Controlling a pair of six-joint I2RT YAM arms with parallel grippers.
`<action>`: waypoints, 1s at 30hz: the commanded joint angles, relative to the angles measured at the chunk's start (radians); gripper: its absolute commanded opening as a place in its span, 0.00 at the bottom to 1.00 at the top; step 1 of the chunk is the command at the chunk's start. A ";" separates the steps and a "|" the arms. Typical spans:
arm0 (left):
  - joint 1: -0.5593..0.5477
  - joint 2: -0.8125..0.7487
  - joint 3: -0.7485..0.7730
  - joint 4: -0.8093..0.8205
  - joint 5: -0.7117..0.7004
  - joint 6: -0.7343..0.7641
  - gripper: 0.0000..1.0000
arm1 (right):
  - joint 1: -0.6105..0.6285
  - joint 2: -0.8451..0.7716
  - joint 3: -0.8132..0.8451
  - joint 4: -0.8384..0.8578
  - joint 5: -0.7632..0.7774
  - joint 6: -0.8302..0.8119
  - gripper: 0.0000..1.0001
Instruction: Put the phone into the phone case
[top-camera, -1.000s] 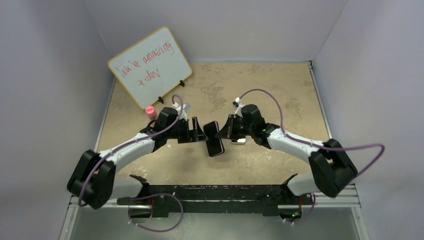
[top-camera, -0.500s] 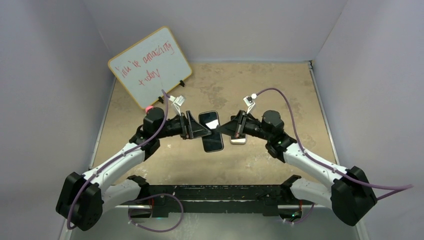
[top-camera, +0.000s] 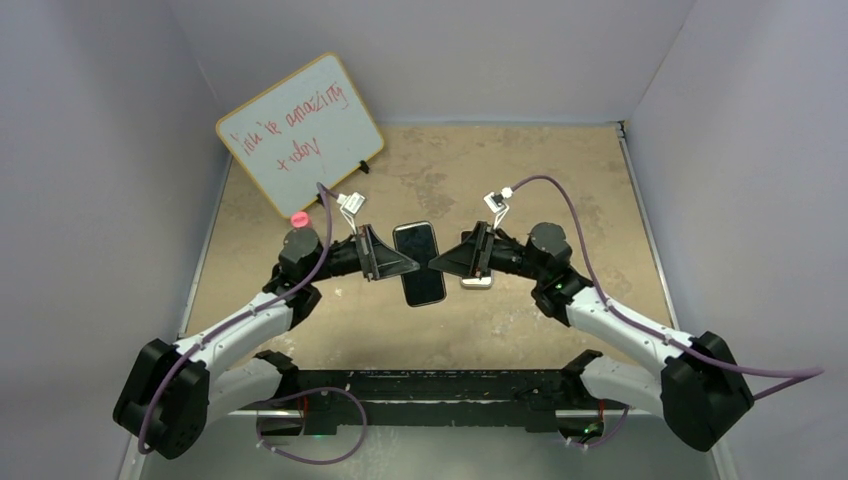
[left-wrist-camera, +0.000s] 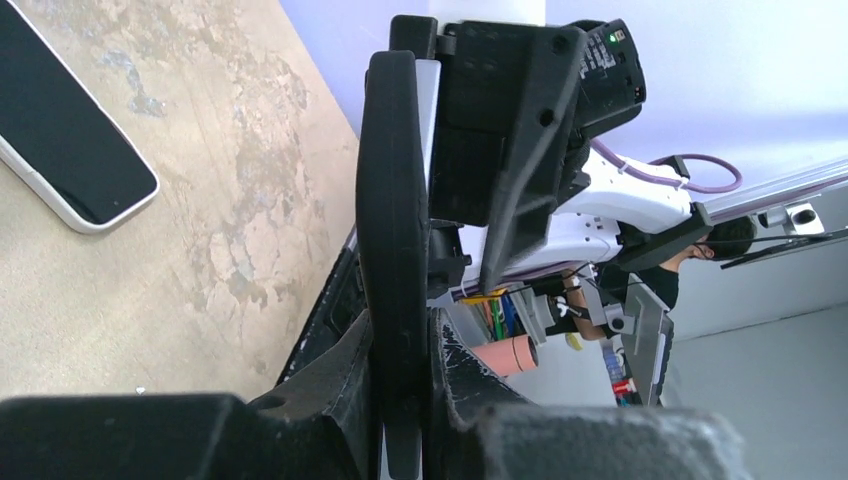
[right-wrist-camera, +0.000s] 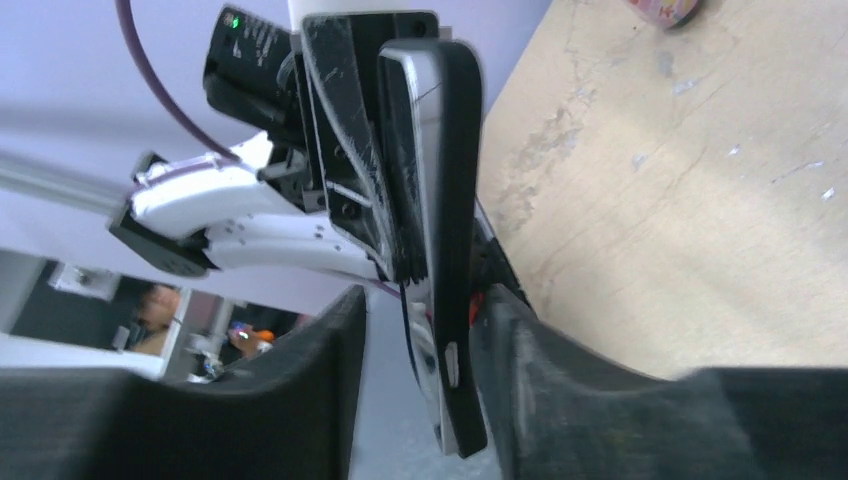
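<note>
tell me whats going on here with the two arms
The left tool is clamped on the black phone case, held between the two arms, and the phone is not fully seated in it. The right tool sits at the opposite edge with its jaws open. A second phone lies on the table nearby.

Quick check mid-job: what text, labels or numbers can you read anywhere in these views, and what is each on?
"you're amazing" (first word uncertain): red handwriting on the whiteboard.
"today": second line on the same board, first letter unclear.
Pink object by the board: any label is too small to read.
The phone: screen dark, no text.
</note>
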 joint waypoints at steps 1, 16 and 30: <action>0.004 -0.005 0.002 0.146 0.008 -0.024 0.00 | 0.003 -0.058 -0.008 -0.022 -0.081 -0.072 0.62; 0.004 0.021 0.009 0.156 -0.008 0.020 0.00 | 0.005 -0.012 -0.070 0.009 -0.177 -0.085 0.73; 0.004 -0.021 0.088 -0.258 -0.133 0.348 0.00 | 0.013 0.025 -0.031 -0.053 -0.169 0.017 0.06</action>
